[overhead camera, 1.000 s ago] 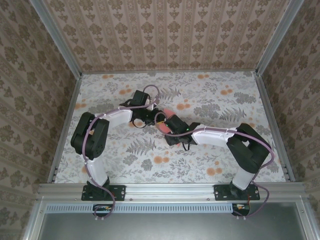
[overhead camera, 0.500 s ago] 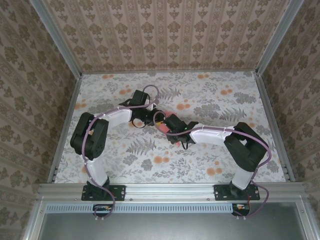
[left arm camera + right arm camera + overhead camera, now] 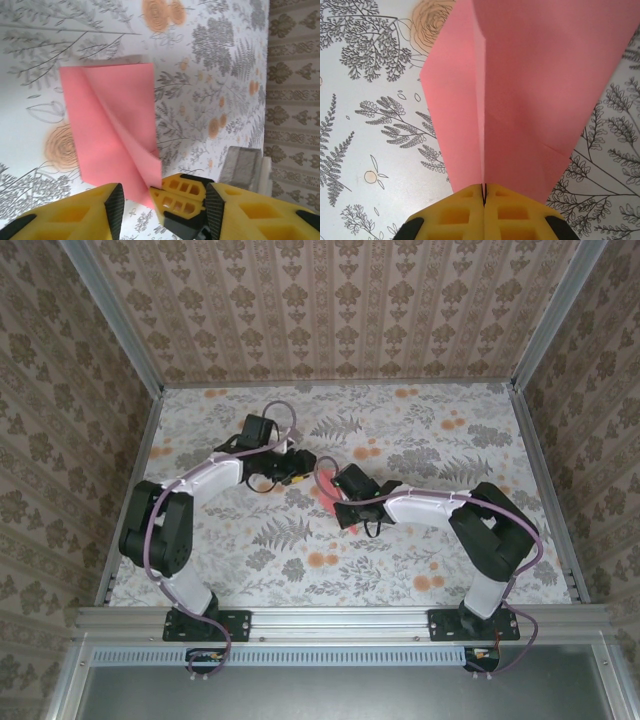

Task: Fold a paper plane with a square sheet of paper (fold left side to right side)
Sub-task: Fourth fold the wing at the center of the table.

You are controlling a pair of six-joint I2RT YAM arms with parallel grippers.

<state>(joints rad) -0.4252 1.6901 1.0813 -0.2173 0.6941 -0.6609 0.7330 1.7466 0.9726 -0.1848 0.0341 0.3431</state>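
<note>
Paper: plain salmon-pink, no print. The shade differs slightly between folded layers.
Table: white cover with grey fern-and-leaf print and scattered orange blossoms.
Walls: tan wallpaper, brown damask motifs in vertical stripes.
Left fingers, right fingers: yellow with black edging.
Arms: white and black.
Rail: grey metal.

bright, soft, even light; the table washes out pale to the left of the left pincer. beyond it the pink paper casts a thin grey shadow along its far edge. the right pincer looks slightly soft, close to the lens.
</note>
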